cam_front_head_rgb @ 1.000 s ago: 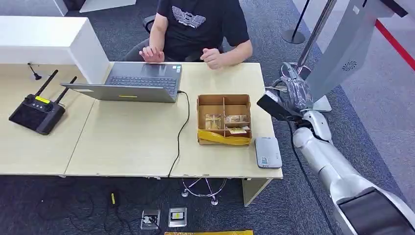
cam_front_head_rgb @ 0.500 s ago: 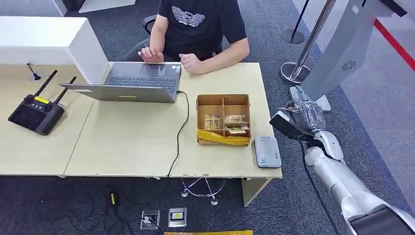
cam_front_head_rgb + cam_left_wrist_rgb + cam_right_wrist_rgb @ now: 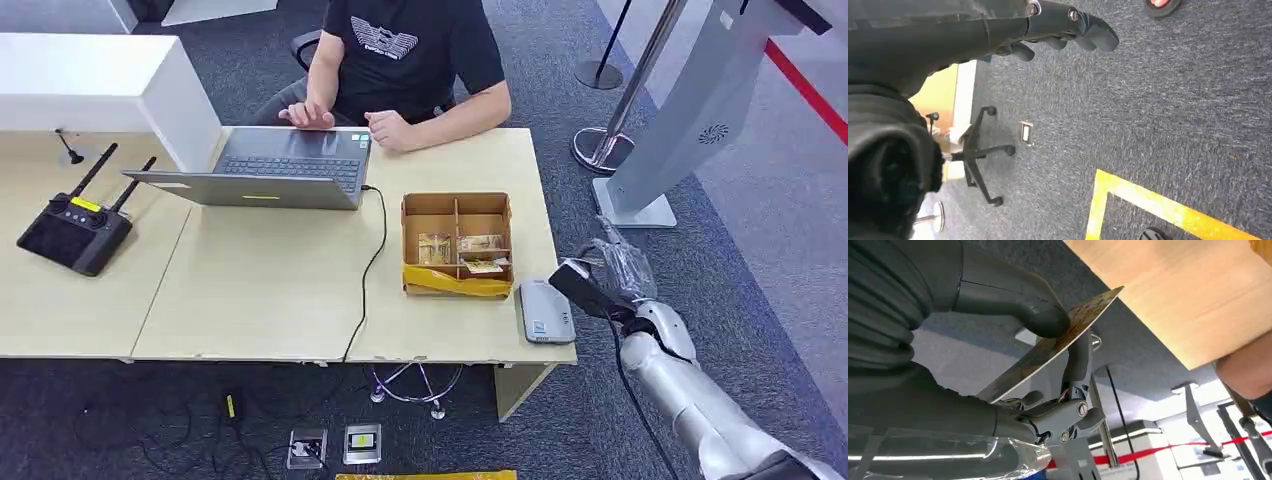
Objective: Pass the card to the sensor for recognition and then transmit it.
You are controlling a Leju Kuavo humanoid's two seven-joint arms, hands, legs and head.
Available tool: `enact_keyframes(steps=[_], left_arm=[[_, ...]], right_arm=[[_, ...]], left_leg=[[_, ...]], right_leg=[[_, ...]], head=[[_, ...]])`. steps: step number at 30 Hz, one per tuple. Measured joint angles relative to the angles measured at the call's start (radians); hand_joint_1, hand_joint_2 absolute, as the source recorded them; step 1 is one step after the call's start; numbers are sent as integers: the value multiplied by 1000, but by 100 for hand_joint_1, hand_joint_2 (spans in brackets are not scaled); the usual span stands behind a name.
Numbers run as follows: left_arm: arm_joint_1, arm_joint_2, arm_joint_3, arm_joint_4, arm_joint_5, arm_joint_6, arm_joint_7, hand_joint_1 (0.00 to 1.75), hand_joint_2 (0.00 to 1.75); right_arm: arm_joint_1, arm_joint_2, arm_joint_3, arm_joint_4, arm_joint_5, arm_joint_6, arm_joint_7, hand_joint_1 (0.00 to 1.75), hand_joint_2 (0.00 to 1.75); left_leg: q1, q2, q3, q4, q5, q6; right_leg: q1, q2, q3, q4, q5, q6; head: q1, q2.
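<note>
Card (image 3: pixel 1048 347) pinched in right robot hand (image 3: pixel 612 275) beside wooden desk (image 3: pixel 270 290); left robot hand (image 3: pixel 1058 30) spread above grey carpet (image 3: pixel 1158 110).

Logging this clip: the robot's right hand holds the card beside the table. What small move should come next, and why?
Probably carry the card leftward over the grey sensor. The right robot hand pinches it off the table's right edge, beside the sensor, not above it.

Laptop (image 3: pixel 275 168) and controller (image 3: pixel 75 232) on table (image 3: pixel 260 290)
</note>
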Motion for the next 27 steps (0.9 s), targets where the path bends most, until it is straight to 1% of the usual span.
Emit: enact_keyframes(steps=[6,15,23,27], left_arm=[[-1,0,0,0,-8,0,6,0,0],[-2,0,0,0,-21,0,7,0,0],[-4,1,0,2,-39,0,-3,0,0],[-5,1,0,3,-42,0,-6,0,0]], right_arm=[[61,-35,6,-61,-68,43,28,175,175],[137,-93,22,-163,-116,42,61,175,175],[208,-156,44,-308,-132,23,135,175,175],[234,-183,56,-378,-138,21,155,175,175]], left_leg=[[0,0,0,0,0,0],[0,1,0,0,0,0],[0,1,0,0,0,0],[0,1,0,0,0,0]], right_leg=[[0,0,0,0,0,0],[0,1,0,0,0,0],[0,1,0,0,0,0],[0,1,0,0,0,0]], head=[[0,0],[0,0],[0,0],[0,0]])
